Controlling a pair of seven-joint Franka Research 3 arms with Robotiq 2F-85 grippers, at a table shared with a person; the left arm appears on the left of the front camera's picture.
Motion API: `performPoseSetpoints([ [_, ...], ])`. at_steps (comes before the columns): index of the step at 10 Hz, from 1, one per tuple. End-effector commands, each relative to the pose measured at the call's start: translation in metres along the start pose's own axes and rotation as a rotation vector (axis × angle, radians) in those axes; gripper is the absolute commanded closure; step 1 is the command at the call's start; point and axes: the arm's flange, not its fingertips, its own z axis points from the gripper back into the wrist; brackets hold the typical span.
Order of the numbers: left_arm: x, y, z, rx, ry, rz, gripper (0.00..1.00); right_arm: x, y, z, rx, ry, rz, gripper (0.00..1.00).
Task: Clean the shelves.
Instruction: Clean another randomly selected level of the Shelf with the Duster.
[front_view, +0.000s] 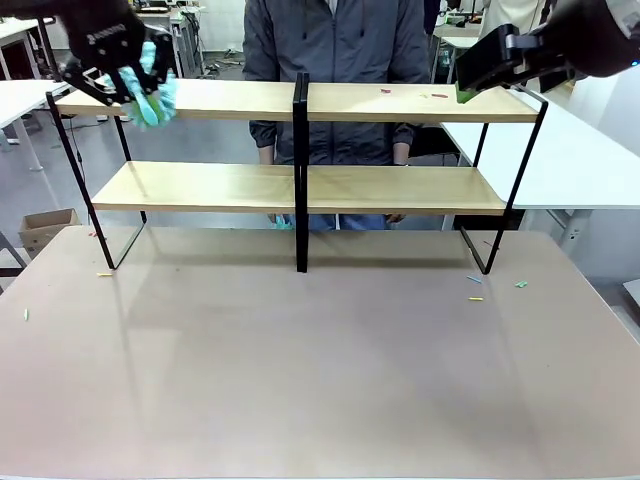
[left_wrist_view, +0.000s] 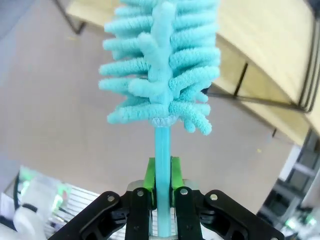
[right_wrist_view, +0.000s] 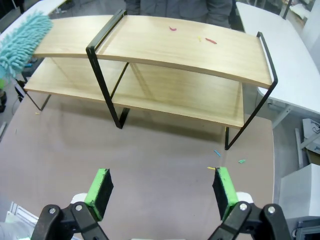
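Left tool (left_wrist_view: 162, 176) clamps a teal duster (left_wrist_view: 160, 65) by the shelves (front_view: 220, 100); right tool (right_wrist_view: 162, 180) gapes open.

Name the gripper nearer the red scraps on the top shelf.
Right. The right gripper hovers at the shelf's right end, by the red scraps; the left gripper, at its left end.

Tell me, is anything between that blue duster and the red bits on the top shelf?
Yes. The central black upright of the shelves loops over the top board, crossing it between the duster in the left gripper and the red bits on the right half. A straight sweep would likely hit it.
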Motion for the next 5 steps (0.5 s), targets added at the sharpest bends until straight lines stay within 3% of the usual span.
performPoseSetpoints([
  [1,0.010,0.013,0.006,0.059,-0.135,0.279,1.00,0.001,0.000,0.000,0.002,-0.002,0.000,0.00],
  [2,0.011,0.027,0.015,0.071,-0.198,0.387,1.00,0.001,0.000,0.000,0.002,-0.002,0.000,0.00],
  [3,0.003,0.038,0.027,-0.026,-0.250,0.390,1.00,0.001,0.000,0.000,0.002,-0.002,0.000,0.00],
  [5,-0.007,0.043,0.034,-0.085,-0.257,0.314,1.00,0.001,0.000,0.000,0.002,-0.002,0.000,0.00],
])
